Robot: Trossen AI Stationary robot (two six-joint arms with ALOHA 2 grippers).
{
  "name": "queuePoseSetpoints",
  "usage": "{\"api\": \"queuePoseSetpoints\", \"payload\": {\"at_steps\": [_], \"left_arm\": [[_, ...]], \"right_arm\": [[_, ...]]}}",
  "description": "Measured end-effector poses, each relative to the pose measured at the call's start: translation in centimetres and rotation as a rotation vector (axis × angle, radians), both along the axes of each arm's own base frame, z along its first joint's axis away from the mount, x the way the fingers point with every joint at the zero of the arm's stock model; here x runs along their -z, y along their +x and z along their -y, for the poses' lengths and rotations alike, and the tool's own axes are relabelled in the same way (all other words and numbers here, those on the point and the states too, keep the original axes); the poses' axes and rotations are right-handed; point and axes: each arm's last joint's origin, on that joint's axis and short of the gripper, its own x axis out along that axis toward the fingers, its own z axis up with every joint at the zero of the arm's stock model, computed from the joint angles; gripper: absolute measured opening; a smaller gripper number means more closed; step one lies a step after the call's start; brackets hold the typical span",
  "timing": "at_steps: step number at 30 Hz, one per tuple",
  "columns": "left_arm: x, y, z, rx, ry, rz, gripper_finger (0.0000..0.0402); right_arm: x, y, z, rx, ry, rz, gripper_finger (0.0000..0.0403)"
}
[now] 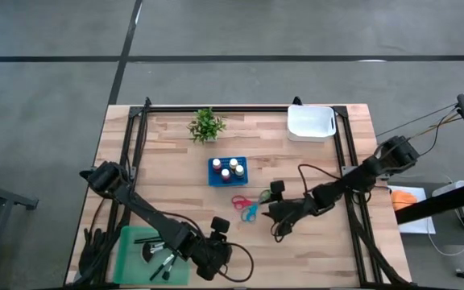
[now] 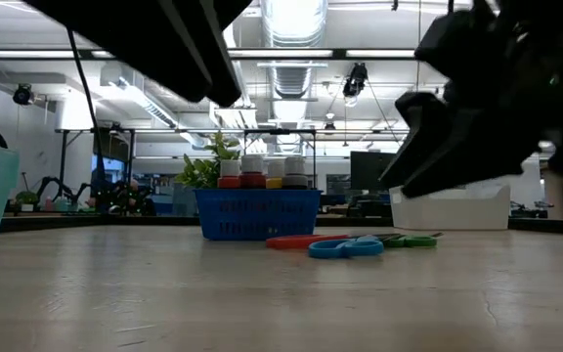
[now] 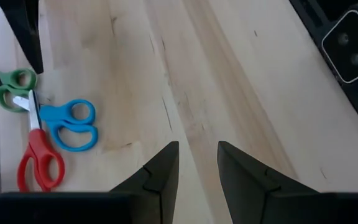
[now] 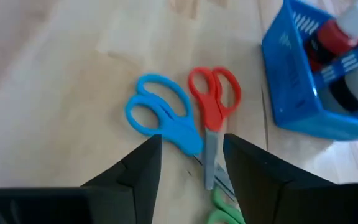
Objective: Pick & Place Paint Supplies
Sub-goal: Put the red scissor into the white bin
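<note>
Three small scissors lie flat together on the wooden table: red-handled [image 4: 213, 93], blue-handled [image 4: 160, 112] and green-handled [image 3: 14, 87]. Behind them a blue basket [image 1: 228, 171] holds several paint bottles. My right gripper [image 4: 191, 149] hovers open just right of the scissors, its fingers standing on either side of the blades and green handles. Whether it touches them does not show. My left gripper [image 3: 197, 155] is open over bare table near the front edge, with the scissors ahead of it. Dark-handled brushes [image 1: 161, 262] lie on a green tray [image 1: 135, 242].
A small potted plant [image 1: 206, 125] stands at the table's far side, and a white bin [image 1: 310, 122] at the far right. The green tray sits at the near left corner under the left arm. Bare wood lies between the scissors and the near edge.
</note>
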Motion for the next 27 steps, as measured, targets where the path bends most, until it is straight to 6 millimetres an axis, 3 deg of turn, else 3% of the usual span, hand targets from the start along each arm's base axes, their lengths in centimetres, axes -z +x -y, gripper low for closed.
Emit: {"api": "queuePoseSetpoints", "payload": {"at_steps": [9, 27], "left_arm": [[0.4, 0.1, 0.0, -0.004, -0.02, 0.023, 0.0118], [0.3, 0.1, 0.1, -0.001, -0.025, 0.033, 0.0118]], "right_arm": [[3.1, 0.7, 1.4, 0.053, -0.052, -0.11, 0.0173], [3.4, 1.5, 2.3, 0.098, -0.055, -0.112, 0.0173]]}}
